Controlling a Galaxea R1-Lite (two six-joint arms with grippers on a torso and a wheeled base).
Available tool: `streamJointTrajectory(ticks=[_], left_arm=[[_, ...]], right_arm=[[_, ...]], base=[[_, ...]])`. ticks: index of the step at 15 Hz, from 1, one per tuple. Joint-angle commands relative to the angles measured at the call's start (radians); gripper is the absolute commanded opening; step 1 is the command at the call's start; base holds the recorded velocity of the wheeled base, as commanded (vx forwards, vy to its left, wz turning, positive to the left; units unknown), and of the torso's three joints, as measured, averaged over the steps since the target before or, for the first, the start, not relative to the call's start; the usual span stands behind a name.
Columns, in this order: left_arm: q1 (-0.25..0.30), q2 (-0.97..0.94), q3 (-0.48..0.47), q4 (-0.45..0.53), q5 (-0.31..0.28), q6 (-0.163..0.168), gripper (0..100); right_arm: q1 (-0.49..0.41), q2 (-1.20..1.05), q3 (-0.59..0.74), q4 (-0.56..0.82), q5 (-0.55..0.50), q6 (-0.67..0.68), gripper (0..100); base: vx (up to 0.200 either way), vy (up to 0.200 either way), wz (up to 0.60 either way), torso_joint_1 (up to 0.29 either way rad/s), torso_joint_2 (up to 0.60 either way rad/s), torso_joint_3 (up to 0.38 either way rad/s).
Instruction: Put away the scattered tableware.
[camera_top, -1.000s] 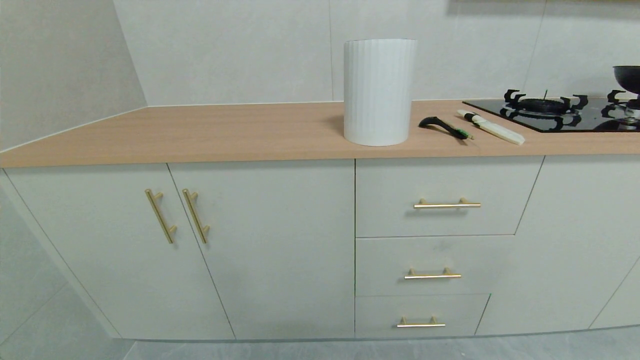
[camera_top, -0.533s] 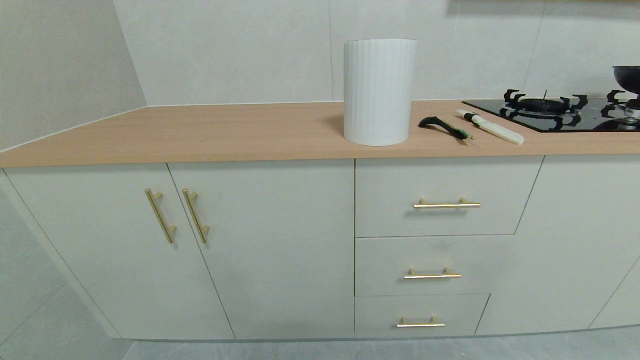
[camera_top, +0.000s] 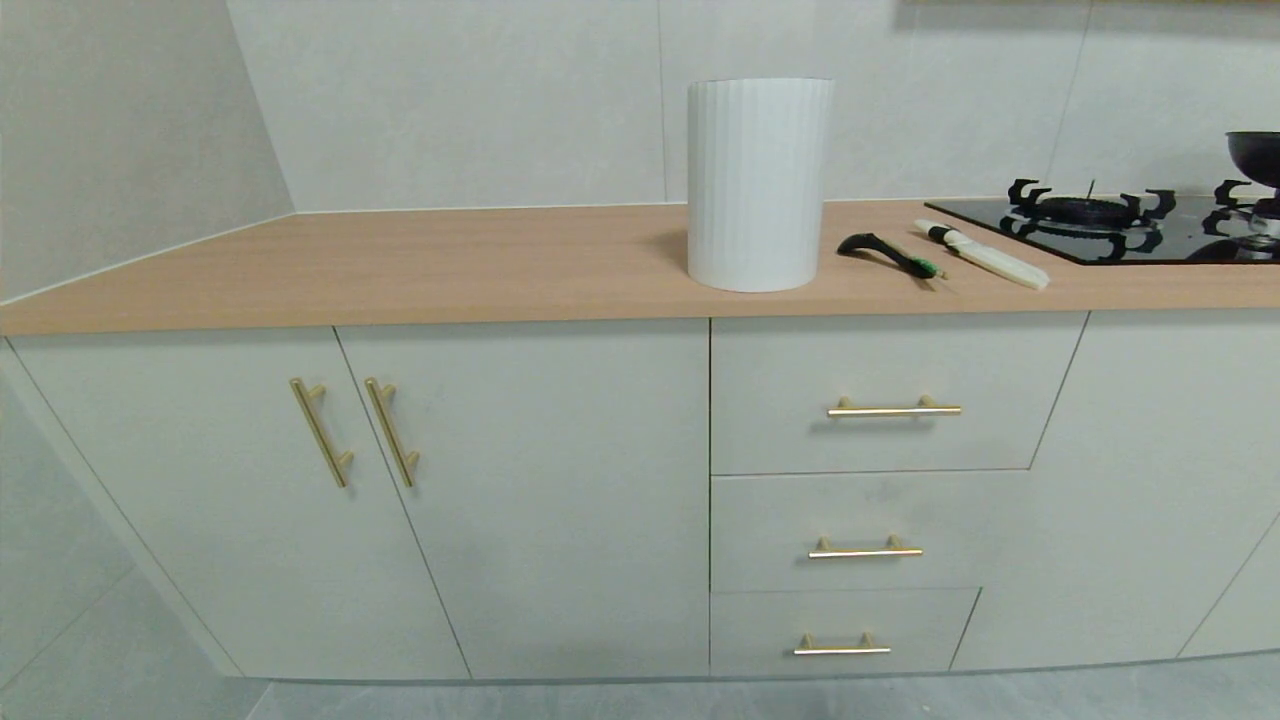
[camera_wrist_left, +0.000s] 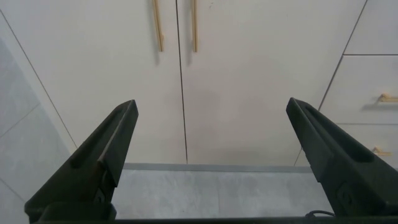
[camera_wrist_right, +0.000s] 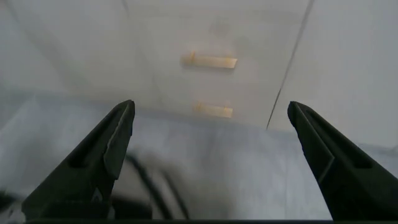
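- Left claw (camera_wrist_left: 211, 107) hangs low in front of the pale cupboard doors (camera_wrist_left: 249, 74), its jaws spread wide with nothing between them. The right claw (camera_wrist_right: 211, 107) is just as wide open and empty, low before the pale drawer fronts (camera_wrist_right: 236, 37).
- Tableware lies on the light wooden counter (camera_top: 450, 265), right of centre: a curved black-handled utensil with a green tip (camera_top: 890, 254) and, just right of it, a long cream-coloured utensil with a dark band at its far end (camera_top: 985, 256). Both lie flat between the tall white ribbed cylindrical container (camera_top: 759, 185) and the black glass gas hob (camera_top: 1100, 225).
- Both utensils are thin and flat, so a claw closing on one may scrape the counter or pinch only an end. The piece could then swing or slip out.
- The two lie near each other and towards the near edge. A nudge on one could shift the other or send it over onto the floor.
- The white container is tall. An arm passing beside it, or a utensil caught on its rim, could tip it or drop the piece outside.
- Both claws sit below counter height, so rising could strike the counter's edge or the brass drawer handles (camera_top: 893, 408).
- The white container stands upright, its mouth above the head camera's line of sight; what it holds cannot be told.
- The three drawers are shut, their contents hidden.
- A black pot (camera_top: 1255, 155) stands at the far right on the hob, its inside hidden.
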Motion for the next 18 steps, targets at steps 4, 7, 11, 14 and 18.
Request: streamJointTrajectory(ticks=[4,7,11,14,18], left_arm=[[-0.001,0.000,0.000,-0.001,0.000,0.000,100],[-0.001,0.000,0.000,-0.001,0.000,0.000,100],[-0.001,0.000,0.000,-0.001,0.000,0.000,100],[0.001,0.000,0.000,-0.001,0.000,0.000,100],[-0.001,0.000,0.000,-0.001,0.000,0.000,100]], right_arm=[[0.140,0.810,-0.177,-0.279,0.012,-0.016,100],[0.140,1.077,-0.214,-0.428,0.006,-0.016,100],[0.141,1.320,-0.303,-0.537,-0.002,-0.017,100],[0.146,1.428,-0.329,-0.548,-0.022,-0.016,100],[0.158,1.600,-0.401,-0.765,-0.140,0.027,100]], base=[[0.000,0.000,0.00,0.000,0.00,0.000],[0.000,0.000,0.00,0.000,0.00,0.000],[0.000,0.000,0.00,0.000,0.00,0.000],[0.000,0.000,0.00,0.000,0.00,0.000],[0.000,0.000,0.00,0.000,0.00,0.000]])
